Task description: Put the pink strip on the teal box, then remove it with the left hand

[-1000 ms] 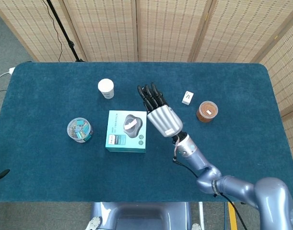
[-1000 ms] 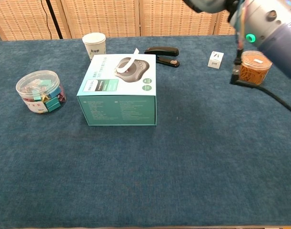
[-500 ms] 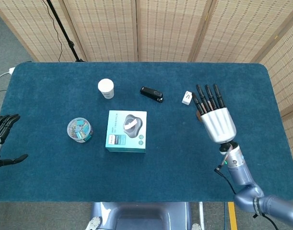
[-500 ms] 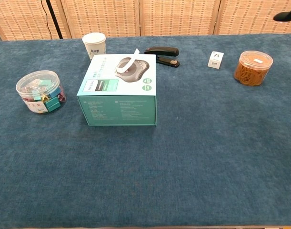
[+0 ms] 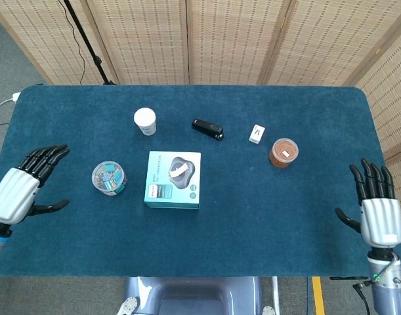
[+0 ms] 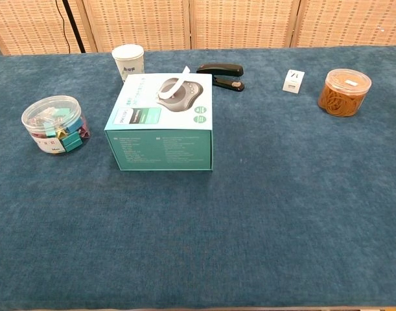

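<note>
I have pulled my right hand [image 5: 379,213], empty and spread, well right of the teal box [image 5: 173,179], leaving the pink strip [image 5: 179,170] on its lid, while my left hand [image 5: 20,191], also empty and spread, has come in from the far left for removal.

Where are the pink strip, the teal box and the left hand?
pink strip [image 6: 172,86]: chest view, middle of its curled band.
teal box [image 6: 160,151]: chest view, front wall.
left hand [image 5: 16,194]: head view, silver back of the hand.
</note>
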Robot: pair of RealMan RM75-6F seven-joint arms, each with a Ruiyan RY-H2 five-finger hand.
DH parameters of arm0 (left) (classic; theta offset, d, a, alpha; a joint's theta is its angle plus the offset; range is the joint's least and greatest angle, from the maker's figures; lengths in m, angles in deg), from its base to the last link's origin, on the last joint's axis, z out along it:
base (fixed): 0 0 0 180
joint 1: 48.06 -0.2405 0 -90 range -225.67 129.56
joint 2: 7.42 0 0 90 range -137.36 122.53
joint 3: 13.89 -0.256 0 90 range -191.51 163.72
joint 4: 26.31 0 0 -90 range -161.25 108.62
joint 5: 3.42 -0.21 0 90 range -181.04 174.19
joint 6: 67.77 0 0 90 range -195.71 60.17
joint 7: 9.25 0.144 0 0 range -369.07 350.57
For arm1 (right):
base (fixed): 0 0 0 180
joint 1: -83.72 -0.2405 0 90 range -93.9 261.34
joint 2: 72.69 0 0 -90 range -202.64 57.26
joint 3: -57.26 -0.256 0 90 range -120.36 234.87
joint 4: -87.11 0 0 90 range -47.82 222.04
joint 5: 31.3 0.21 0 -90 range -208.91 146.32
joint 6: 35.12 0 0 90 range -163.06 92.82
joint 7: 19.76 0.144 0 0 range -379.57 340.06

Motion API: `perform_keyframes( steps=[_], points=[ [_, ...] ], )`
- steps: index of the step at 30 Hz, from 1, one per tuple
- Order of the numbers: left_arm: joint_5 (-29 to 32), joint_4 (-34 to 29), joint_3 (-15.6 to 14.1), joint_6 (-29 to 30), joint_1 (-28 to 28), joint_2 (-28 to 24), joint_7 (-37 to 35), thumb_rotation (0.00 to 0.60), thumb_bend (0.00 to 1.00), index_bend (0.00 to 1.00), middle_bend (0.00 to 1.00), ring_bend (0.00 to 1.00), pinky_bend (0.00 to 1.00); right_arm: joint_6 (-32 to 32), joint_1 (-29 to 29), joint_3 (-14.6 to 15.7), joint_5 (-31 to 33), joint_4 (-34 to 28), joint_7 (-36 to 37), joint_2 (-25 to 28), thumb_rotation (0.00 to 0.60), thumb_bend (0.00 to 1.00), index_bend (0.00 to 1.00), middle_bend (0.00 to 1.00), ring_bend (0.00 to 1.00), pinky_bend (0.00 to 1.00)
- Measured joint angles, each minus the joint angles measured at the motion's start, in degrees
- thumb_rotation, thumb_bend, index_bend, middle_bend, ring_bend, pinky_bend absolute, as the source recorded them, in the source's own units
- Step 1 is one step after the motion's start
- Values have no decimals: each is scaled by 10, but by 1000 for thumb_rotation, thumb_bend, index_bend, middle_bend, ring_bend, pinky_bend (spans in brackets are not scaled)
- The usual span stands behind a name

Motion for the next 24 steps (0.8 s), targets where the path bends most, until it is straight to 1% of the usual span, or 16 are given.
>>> perform_keyframes(
  steps=[2,4,6,9,11,16,17,19,21,24],
  points=[
    [8,-21,3,-19,9,-2,32,600,0,5,0,0,0,8,17,4,3,-4,27,5,600,0,43,0,0,0],
    [20,-42,6,-39,17,-4,63,600,0,55,0,0,0,14,29,5,6,-9,49,8,600,0,43,0,0,0],
    [41,-70,9,-69,29,-5,98,600,0,157,0,0,0,21,39,3,6,-12,71,12,600,0,43,0,0,0],
    [83,-103,16,-115,50,-3,137,600,0,281,0,0,0,28,48,-6,4,-14,85,19,600,0,43,0,0,0],
    [109,-117,21,-142,64,1,152,600,0,316,0,0,0,27,51,-9,4,-15,89,21,600,0,43,0,0,0],
    [176,-142,40,-211,116,22,166,599,0,321,0,0,0,16,57,-20,8,-18,105,27,600,0,43,0,0,0],
    [186,-145,43,-219,125,28,169,585,0,322,0,0,0,14,58,-21,7,-19,107,28,600,0,43,0,0,0],
    [207,-148,52,-233,141,42,177,532,0,325,0,0,0,11,59,-24,5,-20,109,29,600,0,43,0,0,0],
    [229,-148,59,-241,155,56,187,455,0,334,0,0,0,8,60,-26,3,-21,109,29,600,0,43,0,0,0],
    [260,-147,68,-250,171,79,196,398,0,337,0,0,0,4,61,-26,-2,-22,110,29,600,0,43,0,0,0]
  ],
)
